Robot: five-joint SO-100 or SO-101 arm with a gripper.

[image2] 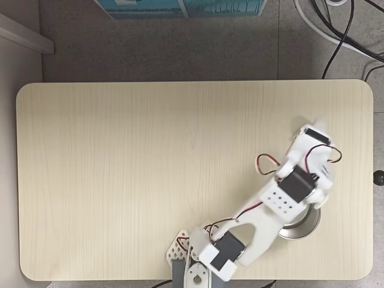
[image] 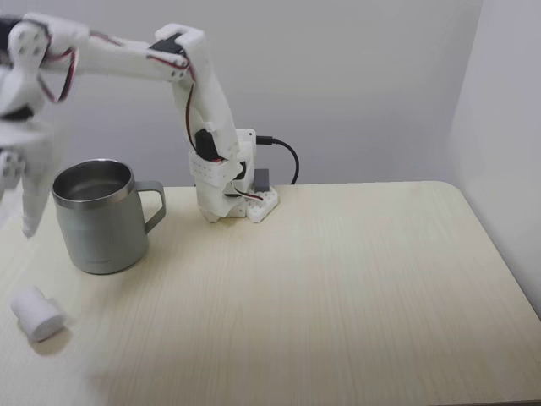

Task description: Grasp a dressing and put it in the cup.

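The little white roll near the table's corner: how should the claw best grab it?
The dressing lies on its side, apart from the cup. Probably best to come straight down from above and pinch across its round middle, fingers on the curved sides, since the soft cylinder gives there and nothing crowds it.

The white arm (image: 211,118) is seen rising from its base at the tabletop's far edge in a fixed view, bent sharply at the elbow and stretched out level toward the left. The claw (image: 25,211) is hung downward from the wrist, blurred, so the state of its jaws cannot be told.
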